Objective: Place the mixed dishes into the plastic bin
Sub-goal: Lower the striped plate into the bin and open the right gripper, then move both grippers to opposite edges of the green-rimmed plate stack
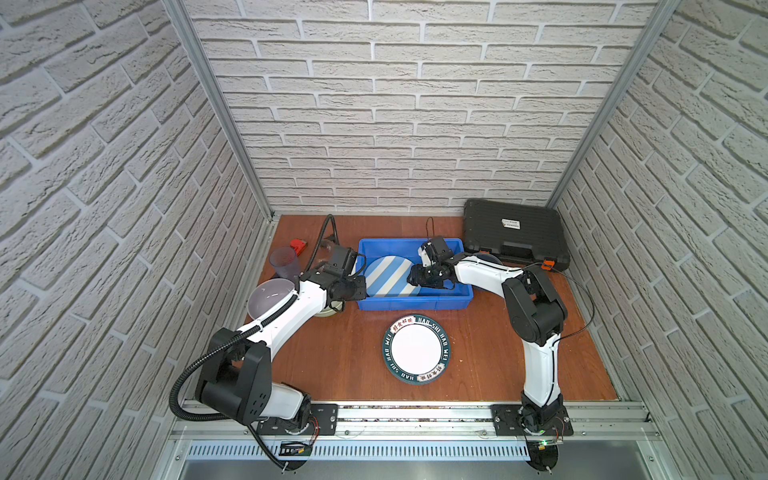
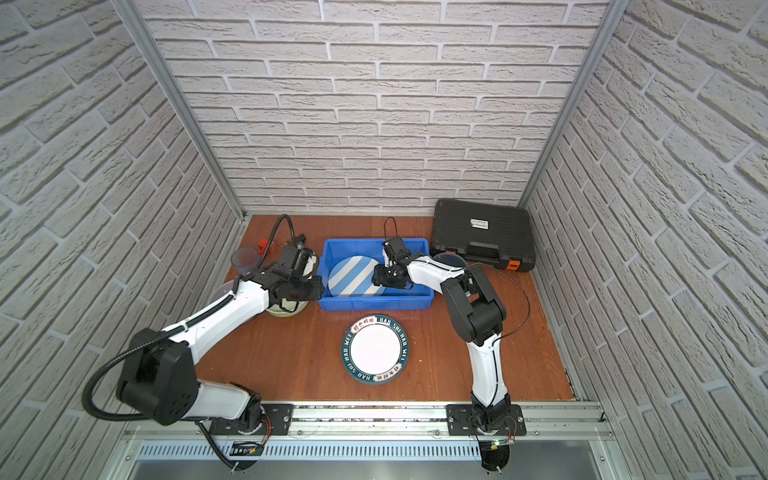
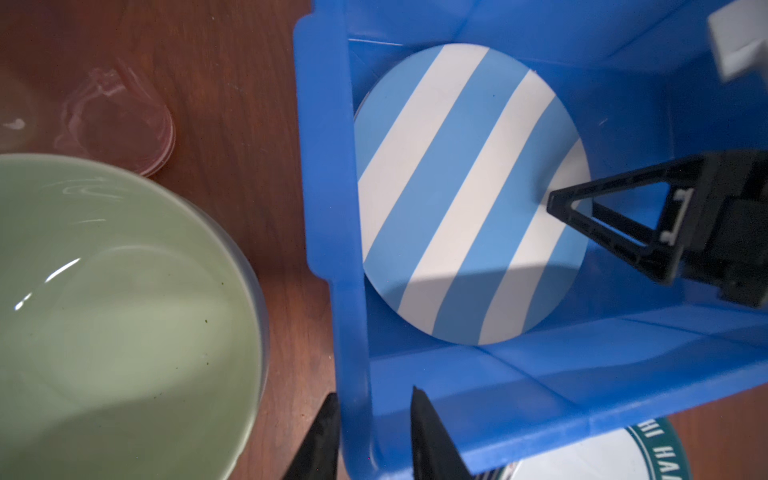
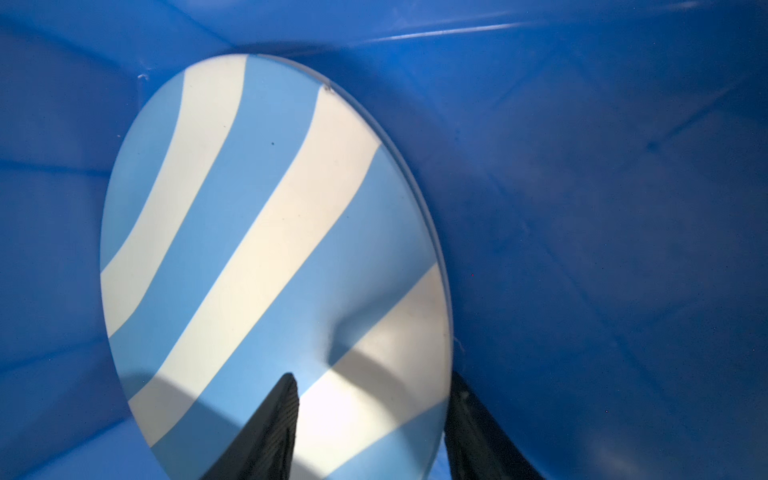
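Wooden table (image 1: 332, 365) in brick-walled cell. Blue-white striped plate (image 1: 388, 276) sits inside blue plastic bin (image 1: 415, 305), left half. Right hand (image 4: 372, 376) spread, fingers (image 4: 274, 424) either side of plate's right edge, not pinching. Left hand (image 3: 374, 392) parted, straddling bin's left wall. Teal-rimmed plate (image 1: 417, 348) on table just near of bin; pale green bowl (image 3: 124, 311) on table left of bin.

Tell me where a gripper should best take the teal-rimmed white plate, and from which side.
Probably its rim: the teal-rimmed white plate lies flat on the table, so only the raised edge offers a pinch. Come low from its right side, where nothing stands close.
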`<move>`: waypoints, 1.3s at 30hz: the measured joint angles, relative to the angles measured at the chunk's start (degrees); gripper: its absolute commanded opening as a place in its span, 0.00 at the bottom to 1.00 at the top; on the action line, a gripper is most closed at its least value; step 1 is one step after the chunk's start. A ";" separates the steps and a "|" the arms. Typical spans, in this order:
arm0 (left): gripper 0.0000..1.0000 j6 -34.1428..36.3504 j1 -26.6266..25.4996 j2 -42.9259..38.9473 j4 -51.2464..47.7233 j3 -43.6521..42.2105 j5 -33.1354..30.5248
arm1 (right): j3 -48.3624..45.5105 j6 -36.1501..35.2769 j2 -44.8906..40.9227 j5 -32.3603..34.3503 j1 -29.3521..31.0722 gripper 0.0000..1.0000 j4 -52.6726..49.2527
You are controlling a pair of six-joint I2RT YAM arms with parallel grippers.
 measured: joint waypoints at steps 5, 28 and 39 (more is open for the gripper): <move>0.45 -0.07 0.00 -1.81 -0.07 0.76 0.31 | 0.02 -0.70 -0.85 0.37 0.13 0.60 -0.96; 0.50 0.24 -5.09 -19.61 -8.22 -3.23 1.79 | -12.52 -8.41 -40.33 -2.16 0.55 0.47 -10.99; 0.44 -8.44 -20.09 -20.59 -6.82 -11.45 -3.19 | -34.25 -6.10 -61.72 -3.72 3.65 0.41 -12.66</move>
